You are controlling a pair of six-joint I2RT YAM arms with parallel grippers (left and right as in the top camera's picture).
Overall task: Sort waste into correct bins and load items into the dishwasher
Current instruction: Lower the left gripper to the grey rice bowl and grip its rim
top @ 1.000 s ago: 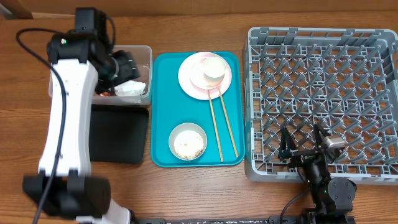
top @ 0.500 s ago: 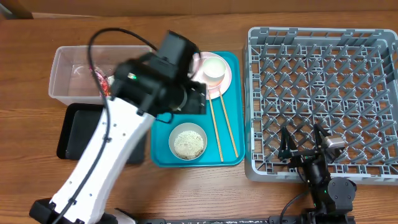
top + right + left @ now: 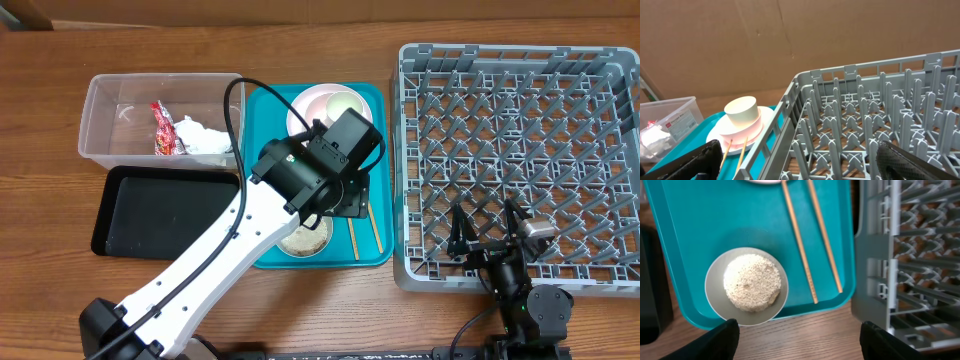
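1. Left gripper (image 3: 797, 330) hovers with fingers spread wide over the rice-filled grey bowl (image 3: 746, 286) on the teal tray (image 3: 700, 220). A sloppy rim grab probably dumps rice.
2. Chopsticks (image 3: 812, 245) lie just beside it, easy to bump.
3. Right gripper (image 3: 487, 232), also wide, hovers above the dish rack (image 3: 520, 48).

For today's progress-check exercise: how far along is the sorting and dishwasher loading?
Done: the wrapper and tissue lie in the clear tub. In hand: nothing; the open left gripper hovers by the greyish bowl of rice. Left: rice to bin, and plate, cup, that bowl and chopsticks to load; the dish rack is empty.
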